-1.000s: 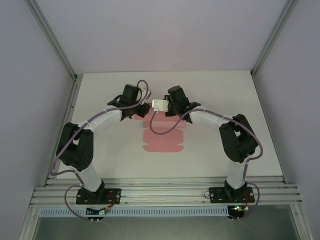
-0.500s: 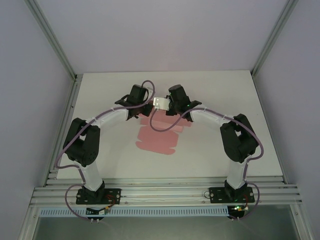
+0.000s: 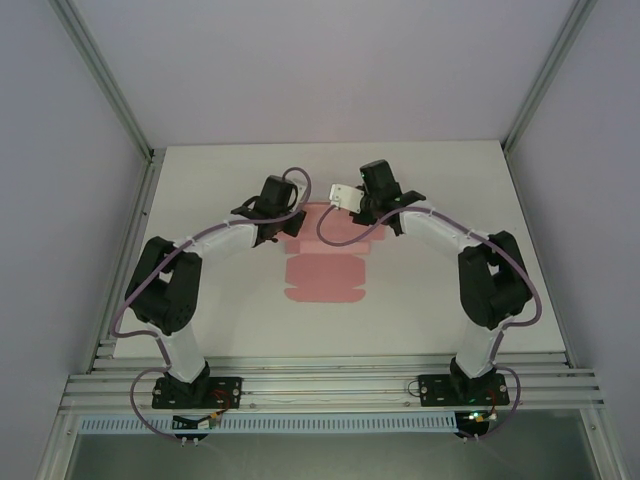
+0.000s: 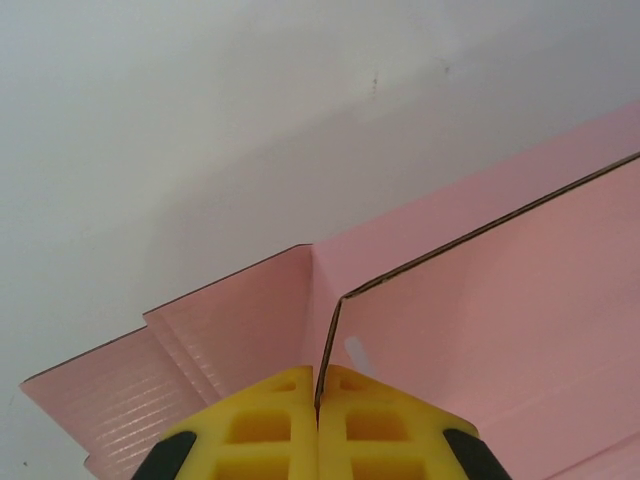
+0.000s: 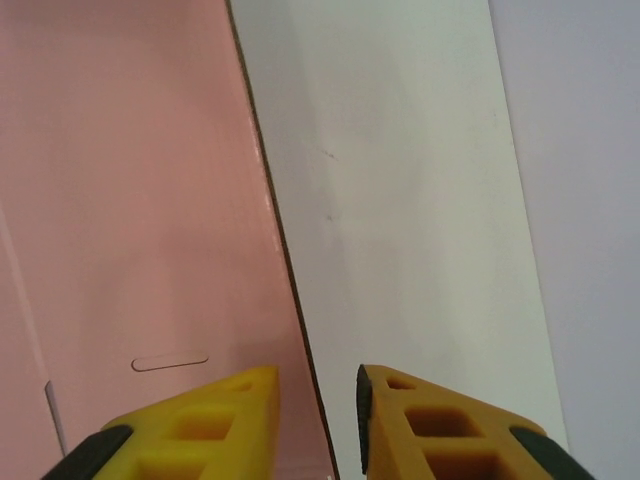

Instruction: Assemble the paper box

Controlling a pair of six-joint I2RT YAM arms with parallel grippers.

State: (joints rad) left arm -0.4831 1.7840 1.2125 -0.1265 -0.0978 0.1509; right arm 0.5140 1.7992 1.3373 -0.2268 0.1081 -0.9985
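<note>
Box [image 3: 326, 275] lies flat mid-table, its far end hidden under both wrists. Left gripper [image 4: 318, 388] is pressed together on a raised flap's edge, finger bases cut off. Right gripper [image 5: 317, 385] is slightly spread above a box edge, gripping nothing. Open table [image 3: 450, 300] lies toward the right and near edges.

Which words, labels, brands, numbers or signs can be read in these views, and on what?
None readable. The flat pink card box sheet is plain: creases and a slot, no print. The white table, the yellow-fingered left gripper and right gripper bear no lettering. Any marks on the black arms are too small to read.
</note>
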